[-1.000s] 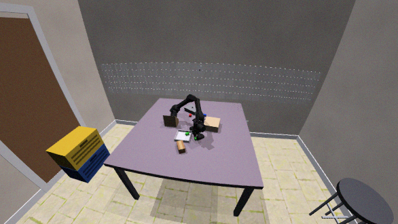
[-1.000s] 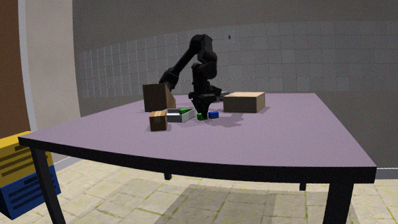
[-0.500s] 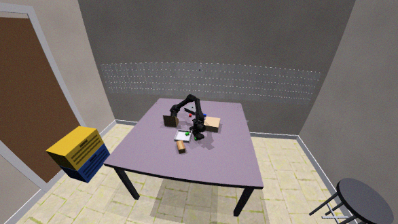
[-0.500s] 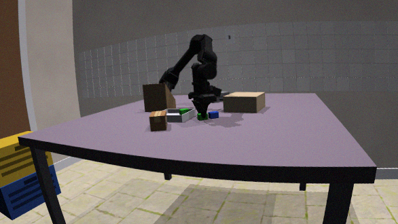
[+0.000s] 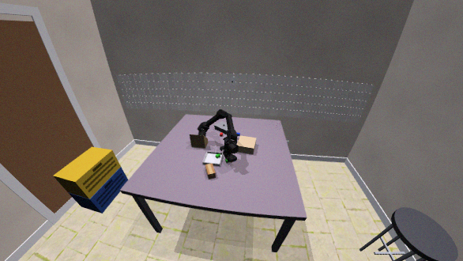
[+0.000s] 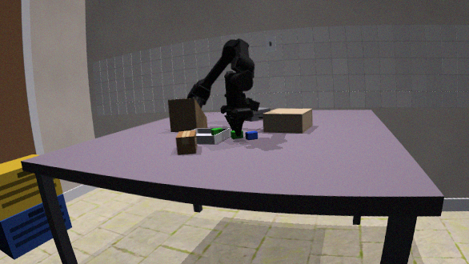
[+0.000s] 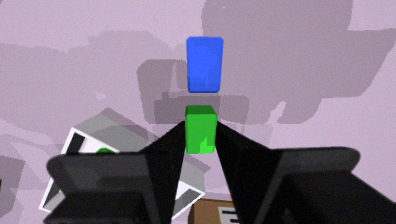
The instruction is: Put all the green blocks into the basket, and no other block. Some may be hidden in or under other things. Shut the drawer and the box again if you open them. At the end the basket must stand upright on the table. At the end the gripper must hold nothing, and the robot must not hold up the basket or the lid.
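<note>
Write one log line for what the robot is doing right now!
gripper: shut on small green block | block: on purple table | blue block: just beyond, apart | white basket: beside
</note>
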Tool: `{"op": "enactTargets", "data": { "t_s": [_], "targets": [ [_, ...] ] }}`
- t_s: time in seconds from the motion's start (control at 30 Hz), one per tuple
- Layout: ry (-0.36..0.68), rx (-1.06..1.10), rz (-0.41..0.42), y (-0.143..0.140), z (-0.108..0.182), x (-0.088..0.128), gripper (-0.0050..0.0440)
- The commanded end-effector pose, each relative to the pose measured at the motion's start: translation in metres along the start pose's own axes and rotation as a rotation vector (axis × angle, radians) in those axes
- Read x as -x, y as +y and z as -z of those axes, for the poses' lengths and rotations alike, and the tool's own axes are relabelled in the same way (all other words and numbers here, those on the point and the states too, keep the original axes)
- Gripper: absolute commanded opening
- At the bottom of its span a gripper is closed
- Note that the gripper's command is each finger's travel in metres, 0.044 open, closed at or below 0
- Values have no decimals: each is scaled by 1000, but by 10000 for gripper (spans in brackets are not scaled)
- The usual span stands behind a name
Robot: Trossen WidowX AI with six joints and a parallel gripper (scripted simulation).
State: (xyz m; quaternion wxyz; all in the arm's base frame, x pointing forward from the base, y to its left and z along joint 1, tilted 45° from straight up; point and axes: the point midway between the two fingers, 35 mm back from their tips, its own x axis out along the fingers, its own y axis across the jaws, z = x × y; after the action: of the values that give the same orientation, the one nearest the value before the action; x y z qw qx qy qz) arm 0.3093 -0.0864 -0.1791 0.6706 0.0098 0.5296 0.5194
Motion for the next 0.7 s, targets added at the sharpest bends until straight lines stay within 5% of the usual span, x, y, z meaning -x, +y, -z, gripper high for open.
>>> {"op": "enactTargets", "data": {
  "t_s": [0.0,0.67],
  "targets": [
    [2,11,12,-2,-3,7,0],
    [2,11,12,-1,-3,118,0]
  ]
}}
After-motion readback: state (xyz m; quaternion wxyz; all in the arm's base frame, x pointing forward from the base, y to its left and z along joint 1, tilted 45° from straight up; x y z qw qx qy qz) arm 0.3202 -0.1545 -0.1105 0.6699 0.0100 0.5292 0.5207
